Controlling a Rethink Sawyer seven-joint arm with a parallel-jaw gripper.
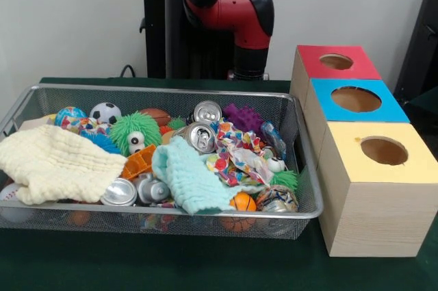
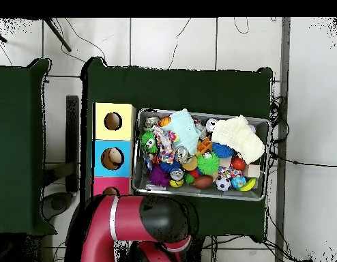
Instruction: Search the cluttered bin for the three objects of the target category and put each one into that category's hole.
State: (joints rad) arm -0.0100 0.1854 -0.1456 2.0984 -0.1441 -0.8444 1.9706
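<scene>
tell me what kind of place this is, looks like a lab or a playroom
Most likely a robotics lab test setup, not a playroom: a red and black robot arm stands behind a green-covered table with a wire bin of mixed toys, cans and cloths, and three wooden boxes with holes.

Silver wire-mesh bin (image 1: 301, 142) (image 2: 261, 158), shiny metal cans (image 1: 200, 137), waffled cloths (image 1: 58, 162), matt wooden boxes (image 1: 373, 212).
</scene>
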